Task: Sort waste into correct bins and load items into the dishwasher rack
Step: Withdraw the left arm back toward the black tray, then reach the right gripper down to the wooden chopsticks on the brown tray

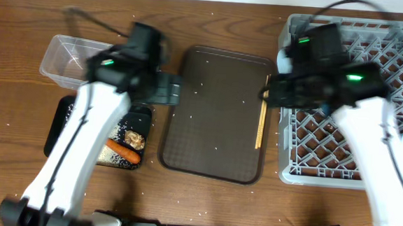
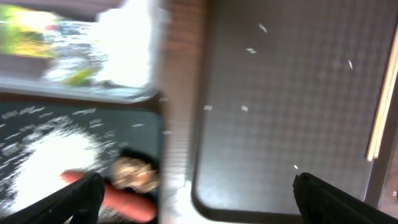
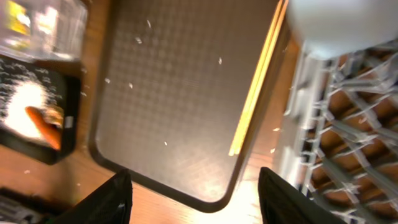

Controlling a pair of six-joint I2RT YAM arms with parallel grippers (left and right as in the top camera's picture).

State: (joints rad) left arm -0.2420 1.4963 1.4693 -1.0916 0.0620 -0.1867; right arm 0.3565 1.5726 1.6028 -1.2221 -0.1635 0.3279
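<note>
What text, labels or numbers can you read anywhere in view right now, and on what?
None can be read.
The crumpled wrapper in the clear tub shows yellow-green print, too blurred to read.
The brown tray, the black tray and the dishwasher rack show no lettering.
</note>
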